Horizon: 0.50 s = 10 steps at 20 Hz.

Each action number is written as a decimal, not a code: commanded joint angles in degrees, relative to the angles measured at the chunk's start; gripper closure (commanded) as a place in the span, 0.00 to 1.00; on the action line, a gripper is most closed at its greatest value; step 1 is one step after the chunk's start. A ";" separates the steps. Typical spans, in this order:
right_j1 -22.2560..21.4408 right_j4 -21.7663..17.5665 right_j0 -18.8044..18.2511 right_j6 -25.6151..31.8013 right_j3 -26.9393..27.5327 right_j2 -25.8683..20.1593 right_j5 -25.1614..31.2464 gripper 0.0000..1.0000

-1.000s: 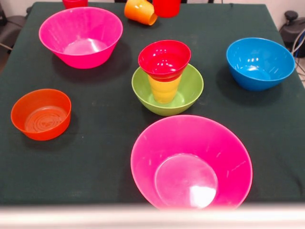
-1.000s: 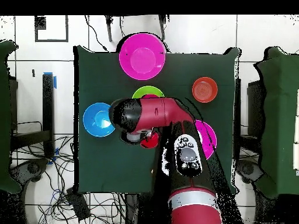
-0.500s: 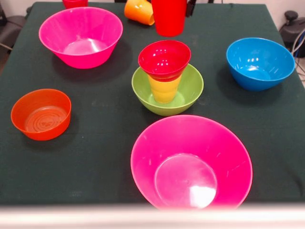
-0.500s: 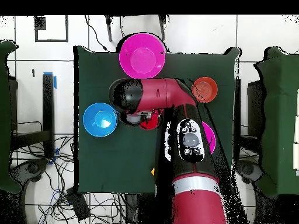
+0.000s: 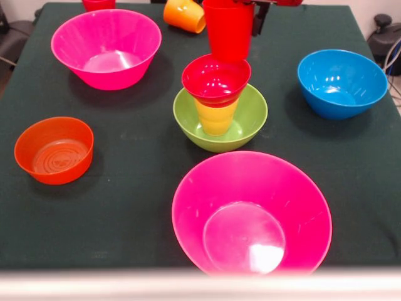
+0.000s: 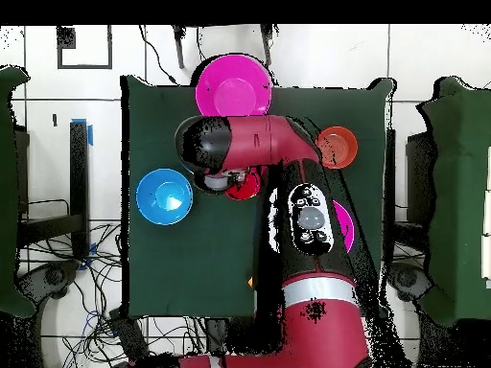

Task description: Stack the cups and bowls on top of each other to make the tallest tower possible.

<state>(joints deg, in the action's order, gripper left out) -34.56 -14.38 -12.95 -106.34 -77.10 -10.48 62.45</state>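
Note:
The tower stands mid-table: a lime-green bowl (image 5: 252, 116) holds an upright yellow cup (image 5: 216, 118), with a small red bowl (image 5: 216, 78) on top. My gripper (image 5: 232, 9) comes in from the top edge, shut on a red cup (image 5: 229, 31). The cup hangs upright just above and slightly behind the small red bowl. In the overhead view the arm (image 6: 249, 144) hides the tower, and only a bit of red (image 6: 243, 185) shows beneath it.
A hot-pink bowl (image 5: 105, 47) sits far left and another (image 5: 250, 213) sits near the front edge. There is a blue bowl (image 5: 341, 81) at right and a translucent orange bowl (image 5: 54, 149) at left. An orange cup (image 5: 185, 14) lies on its side at the back. A red object (image 5: 98, 4) shows at the top edge.
My gripper has carried the red cup from the back of the table toward the tower, and it now hangs just over the small red bowl. The tower has not moved.

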 commanded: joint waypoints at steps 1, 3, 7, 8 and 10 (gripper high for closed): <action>3.28 -3.24 -0.59 9.83 2.56 -5.28 1.95 1.00; 3.85 -3.84 -0.67 10.21 3.55 -5.37 2.25 1.00; 3.80 -4.65 -1.16 11.41 3.46 -5.39 2.35 1.00; 3.74 -4.76 -1.28 11.68 3.45 -5.37 2.45 1.00; 3.15 -5.02 -1.44 12.12 2.75 -5.25 2.53 1.00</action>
<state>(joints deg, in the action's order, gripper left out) -33.96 -14.86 -13.21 -106.34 -75.61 -11.27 62.45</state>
